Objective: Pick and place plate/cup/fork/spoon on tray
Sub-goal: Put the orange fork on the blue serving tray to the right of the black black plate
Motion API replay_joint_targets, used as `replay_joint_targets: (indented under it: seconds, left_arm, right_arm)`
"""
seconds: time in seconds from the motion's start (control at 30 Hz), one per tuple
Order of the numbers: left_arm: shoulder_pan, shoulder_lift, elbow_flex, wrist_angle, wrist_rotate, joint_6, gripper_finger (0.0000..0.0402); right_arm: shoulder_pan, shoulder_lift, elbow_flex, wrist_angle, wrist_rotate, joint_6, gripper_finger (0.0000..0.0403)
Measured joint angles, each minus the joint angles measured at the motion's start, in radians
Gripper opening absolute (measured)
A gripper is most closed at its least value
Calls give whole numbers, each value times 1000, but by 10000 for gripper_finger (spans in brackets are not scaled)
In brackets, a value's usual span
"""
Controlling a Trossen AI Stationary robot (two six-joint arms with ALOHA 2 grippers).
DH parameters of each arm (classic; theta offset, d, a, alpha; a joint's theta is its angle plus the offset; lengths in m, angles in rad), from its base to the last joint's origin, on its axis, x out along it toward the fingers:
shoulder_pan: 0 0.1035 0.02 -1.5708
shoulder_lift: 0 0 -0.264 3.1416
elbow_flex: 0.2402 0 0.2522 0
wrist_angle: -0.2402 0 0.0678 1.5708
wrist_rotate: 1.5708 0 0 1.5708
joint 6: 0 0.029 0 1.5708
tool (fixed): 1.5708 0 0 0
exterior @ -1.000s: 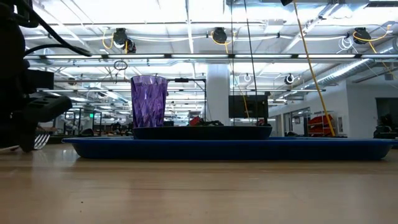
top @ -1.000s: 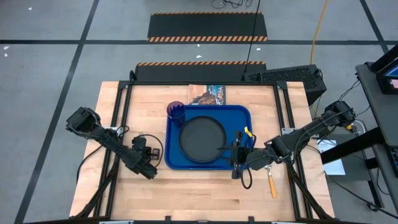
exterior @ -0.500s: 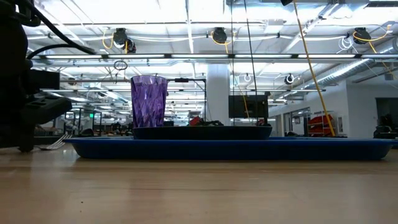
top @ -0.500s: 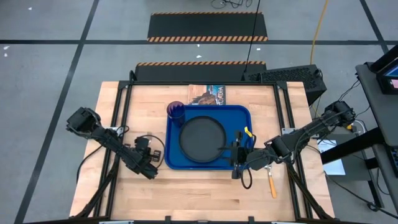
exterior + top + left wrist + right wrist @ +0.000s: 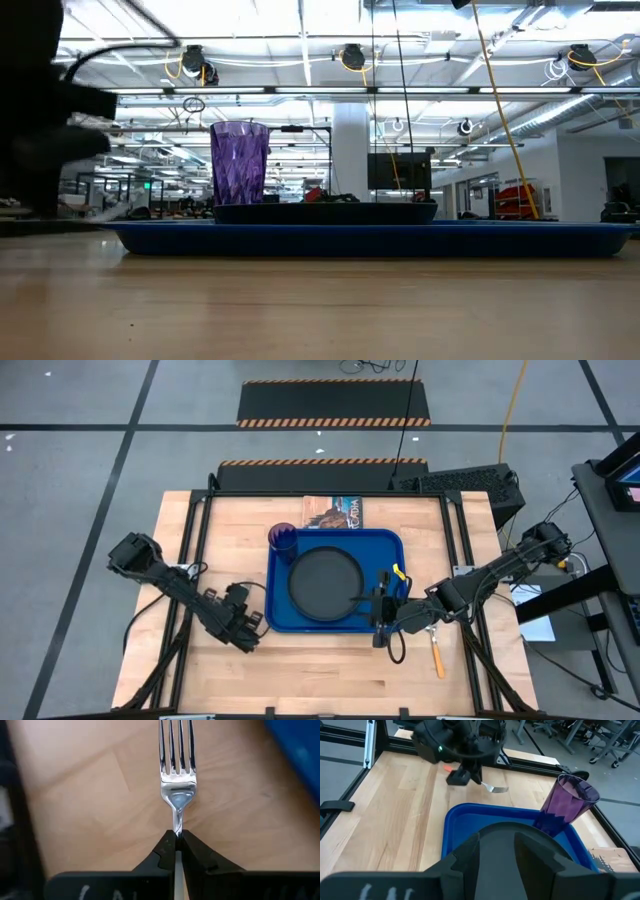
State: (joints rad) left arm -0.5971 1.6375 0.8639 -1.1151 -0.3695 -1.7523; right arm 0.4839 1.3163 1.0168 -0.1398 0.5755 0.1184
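The fork (image 5: 176, 785) has silver tines and sticks out ahead of my left gripper (image 5: 177, 840), which is shut on it over the bare wood left of the blue tray (image 5: 385, 540). In the right wrist view the fork (image 5: 496, 789) shows beside the tray's left edge. The dark plate (image 5: 325, 582) lies in the tray, and the purple cup (image 5: 283, 538) stands upright in the tray's far left corner. My right gripper (image 5: 378, 622) hovers open over the tray's near right part. The spoon's orange handle (image 5: 437, 657) lies on the table right of the tray; its bowl is hidden under my right arm. My left gripper pinches the fork's thin neck (image 5: 177, 827) just behind the tines, between its two fingertips. The fingers slant down from the table's left and lie along the fork; the handle runs back between them, its orange end showing behind the gripper. The tines point toward the tray, just above the wood.
A printed booklet (image 5: 333, 510) lies at the table's far edge behind the tray. A black cable loop (image 5: 240, 585) hangs by my left arm and another (image 5: 397, 652) below my right gripper. Bare wood lies along the near edge.
My left gripper has shifted a little toward the table's near edge and risen, rolling its wrist. The fork's tines, which lay on the wood left of the tray, have come up with it. My right arm has kept still.
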Motion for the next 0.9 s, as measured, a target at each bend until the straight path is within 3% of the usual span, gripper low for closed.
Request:
replay_joint_targets:
  seconds: [0.23, 0.37, 0.53, 0.77, 0.9]
  left_arm:
    - [-74, -1, 251, -226, -129, 26, 13]
    - [-129, -2, 413, -312, -297, 40, 11]
    - [-168, -3, 555, -313, -511, 190, 11]
    - [-137, -3, 601, -124, -861, 429, 11]
    - [-62, 1, 601, 72, -936, 601, 11]
  right_arm:
    - [0, 0, 0, 0, 0, 0, 116]
    - [0, 0, 0, 0, 4, 0, 116]
    - [0, 0, 0, 4, 62, 28, 116]
    - [-5, 54, 0, 212, 80, -30, 116]
    - [-30, 142, 0, 411, 101, -98, 116]
